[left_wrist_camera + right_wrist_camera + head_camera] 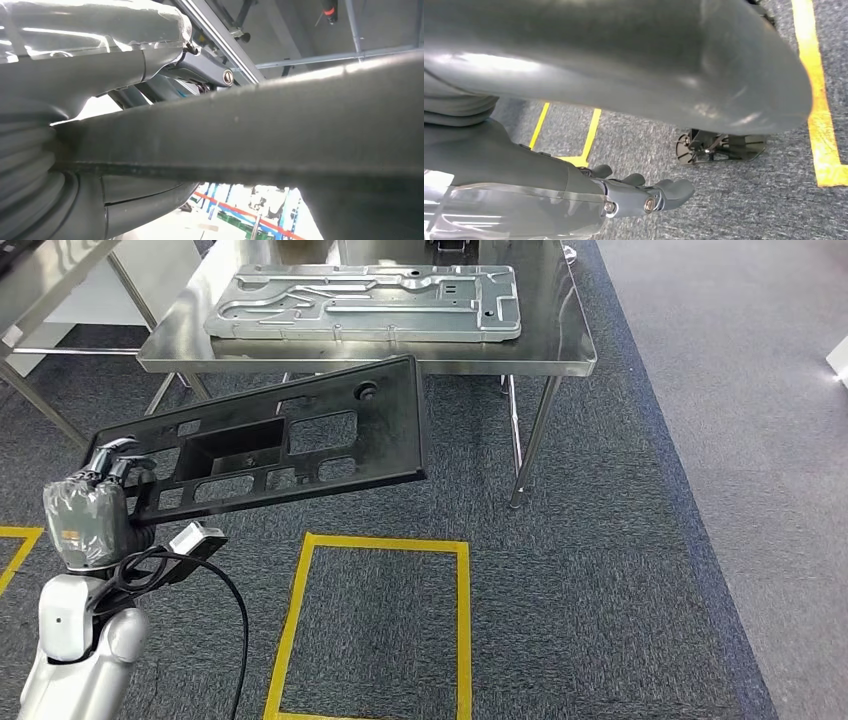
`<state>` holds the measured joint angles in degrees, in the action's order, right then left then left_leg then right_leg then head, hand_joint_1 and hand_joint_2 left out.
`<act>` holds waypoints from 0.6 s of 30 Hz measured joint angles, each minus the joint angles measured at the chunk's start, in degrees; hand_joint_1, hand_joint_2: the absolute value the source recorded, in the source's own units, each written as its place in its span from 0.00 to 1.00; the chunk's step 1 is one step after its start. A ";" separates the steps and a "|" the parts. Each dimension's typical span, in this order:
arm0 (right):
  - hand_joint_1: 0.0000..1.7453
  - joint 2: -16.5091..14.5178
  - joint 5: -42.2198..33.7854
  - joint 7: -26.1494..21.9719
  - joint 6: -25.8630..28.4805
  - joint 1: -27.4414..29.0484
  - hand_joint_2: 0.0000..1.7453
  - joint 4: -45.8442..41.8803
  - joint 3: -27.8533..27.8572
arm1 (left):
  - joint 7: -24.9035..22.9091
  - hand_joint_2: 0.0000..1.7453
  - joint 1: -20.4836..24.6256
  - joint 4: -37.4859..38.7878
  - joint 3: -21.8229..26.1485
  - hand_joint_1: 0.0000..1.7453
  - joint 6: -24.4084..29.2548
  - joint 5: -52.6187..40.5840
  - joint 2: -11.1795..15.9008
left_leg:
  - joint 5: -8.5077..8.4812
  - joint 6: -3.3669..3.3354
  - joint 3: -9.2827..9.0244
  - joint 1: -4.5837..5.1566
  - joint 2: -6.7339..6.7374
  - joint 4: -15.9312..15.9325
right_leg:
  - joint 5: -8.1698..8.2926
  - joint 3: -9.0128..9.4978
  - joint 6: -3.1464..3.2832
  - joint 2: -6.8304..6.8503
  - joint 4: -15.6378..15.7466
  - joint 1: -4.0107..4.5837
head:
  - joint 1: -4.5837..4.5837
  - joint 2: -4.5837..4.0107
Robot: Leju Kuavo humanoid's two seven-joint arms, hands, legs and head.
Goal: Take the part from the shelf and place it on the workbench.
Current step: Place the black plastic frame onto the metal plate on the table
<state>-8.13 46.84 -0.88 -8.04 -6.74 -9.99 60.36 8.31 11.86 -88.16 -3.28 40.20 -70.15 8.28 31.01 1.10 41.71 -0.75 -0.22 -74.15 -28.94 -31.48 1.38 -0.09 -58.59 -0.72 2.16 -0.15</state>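
A long black plastic panel (290,440) with several cut-outs hangs in the air in front of the steel workbench (560,350). My left hand (100,495) grips its near-left end, fingers curled over the edge. In the left wrist view the panel's dark edge (260,135) runs across the picture, clamped by the thumb (75,75). My right hand (639,195) hangs beside my body above the carpet with its fingers loosely extended and nothing in them.
A grey metal plate (370,302) lies on the workbench top. A yellow taped square (380,620) marks the grey carpet just before the bench. Part of a shelf frame (50,350) stands at the far left. A cable (225,600) loops from my left wrist.
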 joint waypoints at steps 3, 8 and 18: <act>0.00 -0.13 0.00 -0.02 0.01 0.03 0.00 0.02 0.03 | -0.01 1.00 0.04 0.03 -0.01 1.00 0.00 -0.01 0.02 | -6.53 -1.30 -3.79 0.47 0.12 10.33 | -1.32 1.72 -0.31 -0.01 0.12 0.22 | -0.02 0.00; 0.00 -0.27 -0.02 -0.10 0.01 -0.17 0.00 0.02 0.08 | -0.03 1.00 0.23 0.09 -0.04 1.00 0.01 -0.03 0.09 | -6.24 -2.87 -6.87 0.83 -0.05 15.85 | -1.32 2.45 -1.89 0.20 -0.42 0.38 | -0.02 0.00; 0.00 -0.16 -0.02 -0.17 0.02 0.23 0.00 0.02 0.12 | 0.02 1.00 0.08 0.25 -0.15 1.00 0.01 -0.02 0.04 | -2.75 -3.40 -11.84 0.64 -0.35 16.54 | 2.70 -6.50 -2.46 0.09 -4.66 0.22 | -0.02 0.00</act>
<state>-8.28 46.82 -1.05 -8.02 -6.51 -9.97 60.47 8.33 11.94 -87.91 -3.43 40.21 -70.17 8.33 28.26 -2.29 29.87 -0.11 -0.58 -57.61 -26.23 -37.97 -1.08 0.01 -63.25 -0.49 2.14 -0.15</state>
